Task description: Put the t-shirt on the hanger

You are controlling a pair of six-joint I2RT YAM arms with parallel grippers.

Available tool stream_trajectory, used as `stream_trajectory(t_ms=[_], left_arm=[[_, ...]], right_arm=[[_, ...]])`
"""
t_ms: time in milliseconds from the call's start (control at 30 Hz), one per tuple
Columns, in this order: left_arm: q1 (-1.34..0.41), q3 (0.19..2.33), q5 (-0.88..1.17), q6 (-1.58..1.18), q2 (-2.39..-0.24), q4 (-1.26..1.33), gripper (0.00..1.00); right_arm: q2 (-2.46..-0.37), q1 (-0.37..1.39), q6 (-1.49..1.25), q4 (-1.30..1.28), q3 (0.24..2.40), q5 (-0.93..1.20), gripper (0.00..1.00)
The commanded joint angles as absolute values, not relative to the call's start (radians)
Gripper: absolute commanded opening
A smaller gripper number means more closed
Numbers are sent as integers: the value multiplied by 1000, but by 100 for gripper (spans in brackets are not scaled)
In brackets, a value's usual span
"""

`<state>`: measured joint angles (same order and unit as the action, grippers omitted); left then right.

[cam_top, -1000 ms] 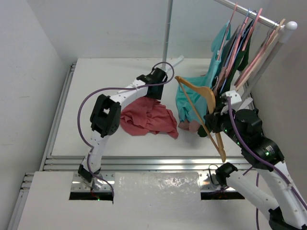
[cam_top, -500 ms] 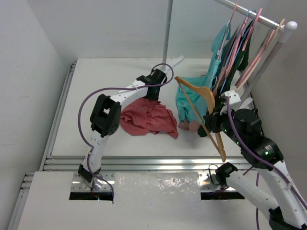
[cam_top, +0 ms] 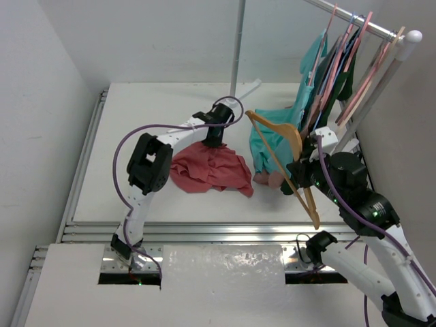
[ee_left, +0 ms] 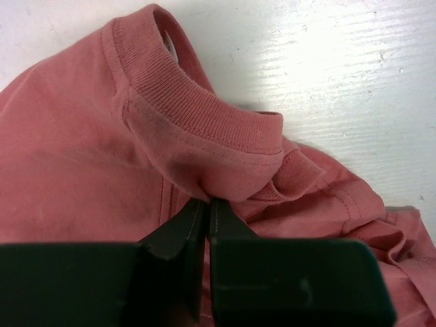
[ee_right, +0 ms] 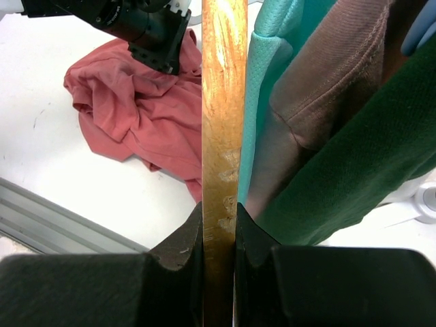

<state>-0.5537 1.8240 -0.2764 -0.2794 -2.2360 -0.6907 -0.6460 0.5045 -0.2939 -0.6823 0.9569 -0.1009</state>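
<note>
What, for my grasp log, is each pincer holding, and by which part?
Left pincer pinches the t-shirt by a fold at its collar; right pincer clamps the hanger on a wooden bar.

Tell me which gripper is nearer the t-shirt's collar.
Left. The left gripper is pinching the t-shirt just under its collar; the right gripper is off to the right, clamped on the hanger, clear of the shirt.
</note>
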Motion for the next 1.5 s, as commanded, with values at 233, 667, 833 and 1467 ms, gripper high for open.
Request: stream_trajectory(t_ms=[233,667,833,1467], left_arm=[[-626,1873,-304,-247,-1913,-756,1],[-767,1156,-526,-580,-1367,-1023,24],[-755,1101,-525,-595,-1330,-1025,48],[-1032,913,-636,-591,-1508,-390,48]], right_arm=[[-652,502,-293,-597,966,-90,0],[-607,502,-302,-574,905,-26,0],[-615,502,-305,-561,887,32,0],[-624,502,-278,-597,910,17,0]])
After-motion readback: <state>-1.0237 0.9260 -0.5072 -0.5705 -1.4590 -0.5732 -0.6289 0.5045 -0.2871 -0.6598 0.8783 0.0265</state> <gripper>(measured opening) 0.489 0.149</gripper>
